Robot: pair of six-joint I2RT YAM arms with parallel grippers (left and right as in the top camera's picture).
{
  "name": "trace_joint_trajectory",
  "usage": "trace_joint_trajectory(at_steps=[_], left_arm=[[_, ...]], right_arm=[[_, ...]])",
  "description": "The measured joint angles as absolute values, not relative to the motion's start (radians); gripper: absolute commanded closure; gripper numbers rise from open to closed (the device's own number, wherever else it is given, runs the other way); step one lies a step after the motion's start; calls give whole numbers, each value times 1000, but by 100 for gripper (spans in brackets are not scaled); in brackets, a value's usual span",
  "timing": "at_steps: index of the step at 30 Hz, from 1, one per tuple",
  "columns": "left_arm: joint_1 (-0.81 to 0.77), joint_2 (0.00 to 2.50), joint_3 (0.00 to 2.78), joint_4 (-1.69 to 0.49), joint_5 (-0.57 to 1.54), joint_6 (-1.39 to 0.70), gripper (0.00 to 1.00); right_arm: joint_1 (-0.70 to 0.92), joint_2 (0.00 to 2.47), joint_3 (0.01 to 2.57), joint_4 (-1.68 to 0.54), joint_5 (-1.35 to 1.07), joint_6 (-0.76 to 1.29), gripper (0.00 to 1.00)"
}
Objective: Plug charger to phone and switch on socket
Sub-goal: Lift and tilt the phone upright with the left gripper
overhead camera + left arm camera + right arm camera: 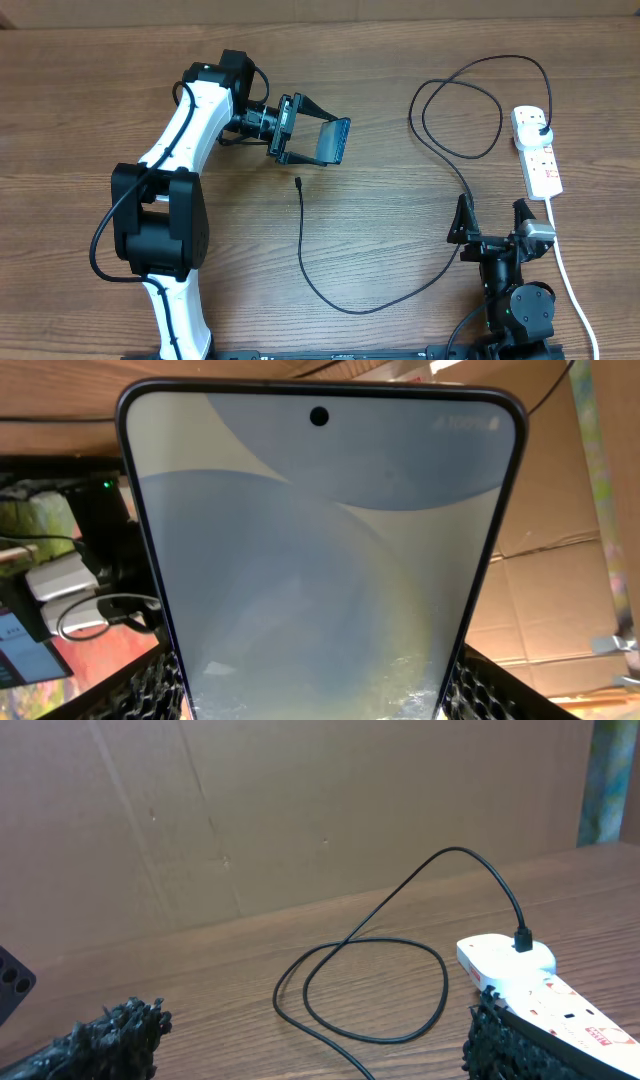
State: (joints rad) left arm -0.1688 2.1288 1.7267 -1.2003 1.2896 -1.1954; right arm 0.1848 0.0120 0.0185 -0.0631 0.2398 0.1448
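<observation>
My left gripper [300, 135] is shut on the phone [334, 141] and holds it lifted off the table, left of centre. In the left wrist view the phone's pale blue screen [320, 550] fills the frame between the two fingers. The charger's thin black cable [370, 305] runs from its connector tip [299, 182], lying just below the phone, round to its black plug [541, 131] seated in the white socket strip [538, 150] at the right. My right gripper [495, 215] is open and empty, raised near the front edge, with the cable loop [370, 990] ahead of it and the socket [530, 985] by its right finger.
The strip's white cord [572, 280] runs down the right side past my right arm. Cardboard walls [250, 810] stand beyond the table's far edge. The left arm's body [165, 215] covers the left part of the table.
</observation>
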Motion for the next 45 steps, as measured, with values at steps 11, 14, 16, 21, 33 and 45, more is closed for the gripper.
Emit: trace_joint_trajectory(at_steps=[11, 14, 16, 21, 33, 45], left_arm=[[-161, 2129, 1727, -1200, 1350, -1223, 49], [-161, 2129, 1727, -1200, 1354, -1225, 48], [-161, 2129, 1727, -1200, 1354, -1225, 49], [-161, 2129, 1727, -1200, 1354, -1225, 48], [-161, 2129, 1727, -1200, 1354, -1225, 48], [-161, 2129, 1727, -1200, 1354, -1225, 48]], right_arm=[[185, 12, 19, -64, 240, 145, 0], [185, 12, 19, -64, 239, 145, 0], [185, 12, 19, -63, 239, 145, 0], [185, 12, 19, -63, 240, 145, 0], [185, 12, 19, -63, 239, 145, 0], [185, 12, 19, -63, 239, 145, 0]])
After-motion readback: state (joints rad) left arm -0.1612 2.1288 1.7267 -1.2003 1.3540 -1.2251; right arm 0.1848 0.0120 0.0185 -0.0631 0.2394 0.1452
